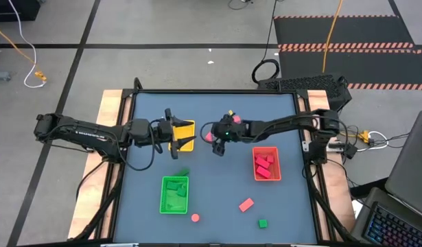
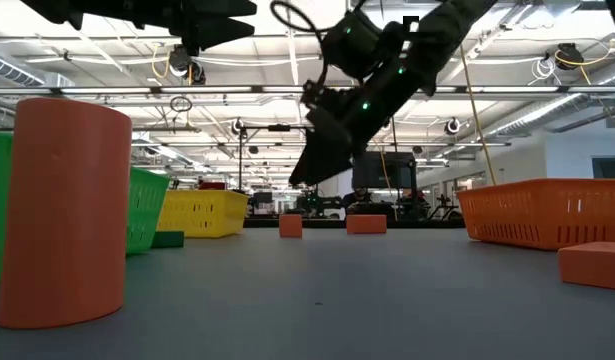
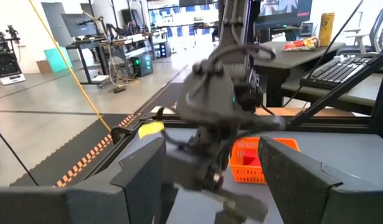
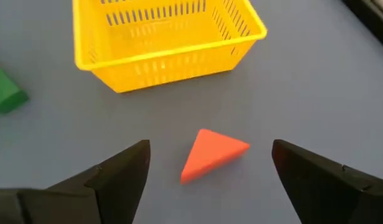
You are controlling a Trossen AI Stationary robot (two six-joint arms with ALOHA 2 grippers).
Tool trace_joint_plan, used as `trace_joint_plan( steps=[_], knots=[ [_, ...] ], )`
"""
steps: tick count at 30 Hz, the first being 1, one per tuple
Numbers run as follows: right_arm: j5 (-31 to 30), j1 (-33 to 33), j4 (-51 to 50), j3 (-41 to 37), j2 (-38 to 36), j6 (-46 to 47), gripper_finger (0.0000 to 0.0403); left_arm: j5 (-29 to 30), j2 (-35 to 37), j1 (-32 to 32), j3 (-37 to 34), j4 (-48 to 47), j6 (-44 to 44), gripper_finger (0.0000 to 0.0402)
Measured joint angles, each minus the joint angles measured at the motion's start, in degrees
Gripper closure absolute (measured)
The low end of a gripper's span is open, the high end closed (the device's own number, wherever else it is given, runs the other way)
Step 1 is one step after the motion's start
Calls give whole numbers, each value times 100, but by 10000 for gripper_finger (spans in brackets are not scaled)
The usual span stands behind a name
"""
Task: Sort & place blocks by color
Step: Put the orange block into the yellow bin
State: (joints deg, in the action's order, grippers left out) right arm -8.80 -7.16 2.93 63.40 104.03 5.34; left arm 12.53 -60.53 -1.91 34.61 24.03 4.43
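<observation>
Sorting partly done. Red tray (image 1: 267, 165) holds several red blocks; green tray (image 1: 174, 194) holds green pieces; yellow tray (image 4: 166, 40) looks empty. Left on the table: a pink triangle (image 4: 211, 154) near the yellow tray, a green block (image 4: 5, 93) beside it, and a pink rectangle (image 1: 246, 204), a round pink block (image 1: 195, 218) and a green cube (image 1: 263, 223) near the front edge. Right gripper (image 4: 210, 171) hovers over the triangle, jaws spread, empty. Left gripper (image 3: 210, 171) hangs above the yellow tray, jaws spread.
</observation>
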Motion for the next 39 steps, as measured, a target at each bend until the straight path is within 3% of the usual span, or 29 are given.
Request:
trace_joint_plan(
  steps=[17,39],
  knots=[
    [-192,-215,1033,0,839,195,61,0,0,-2,0,9,-7,147],
    [0,-166,1087,-2,908,448,76,0,0,-2,0,15,-20,147]
  ],
)
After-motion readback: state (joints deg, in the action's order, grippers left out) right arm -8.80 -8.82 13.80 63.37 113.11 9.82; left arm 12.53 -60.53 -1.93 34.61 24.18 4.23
